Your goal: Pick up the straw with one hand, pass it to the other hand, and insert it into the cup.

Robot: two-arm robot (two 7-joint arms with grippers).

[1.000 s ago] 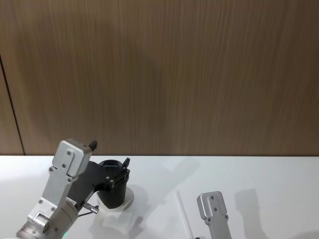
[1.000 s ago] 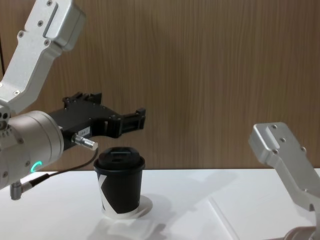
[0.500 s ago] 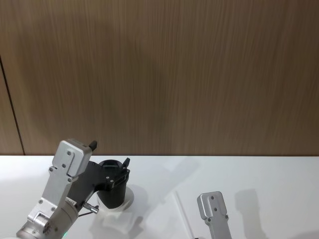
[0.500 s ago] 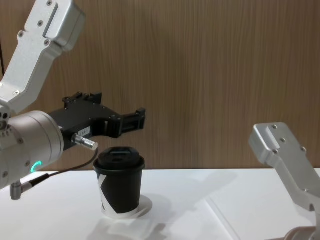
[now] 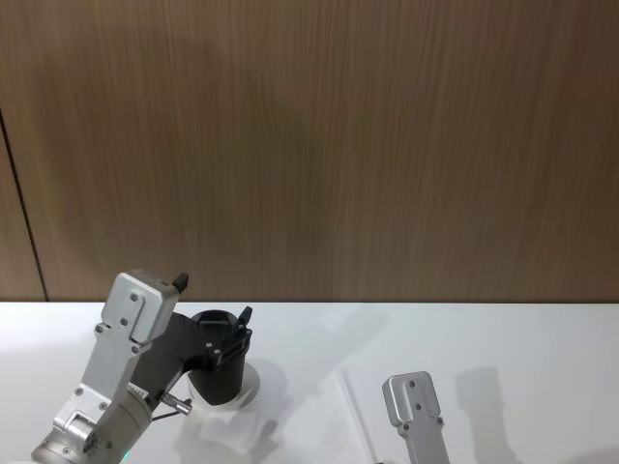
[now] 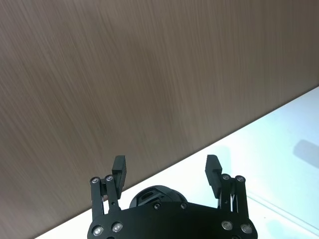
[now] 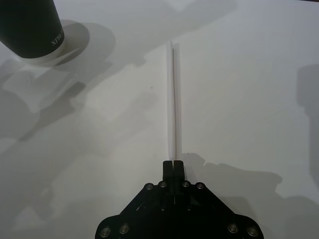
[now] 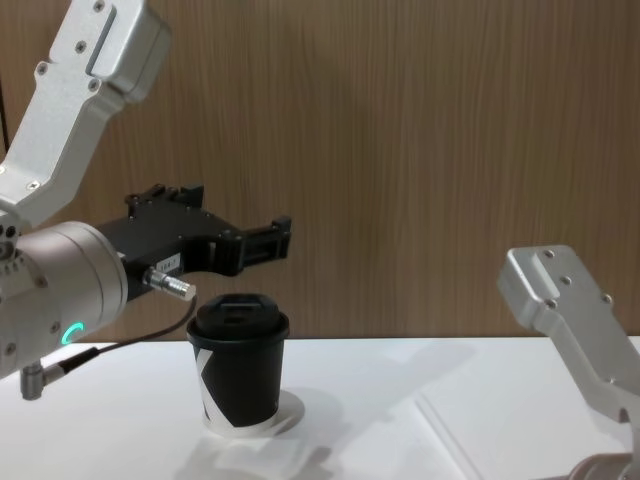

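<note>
The right hand (image 7: 173, 163) pinches the straw (image 7: 172, 99) by its hidden near tip, flat on the worktop (image 7: 249, 99) by its near edge; the spread left hand (image 6: 166, 168) hangs above the cup (image 8: 240, 385), partly covering its lid.

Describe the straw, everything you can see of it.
The straw is long, thin, straight and white, plastic by its look. It lies flat on the white table, right of the cup and apart from it. Its near end meets the shut fingertips of the right gripper, which seems to pinch it; the rest touches just the table.
</note>
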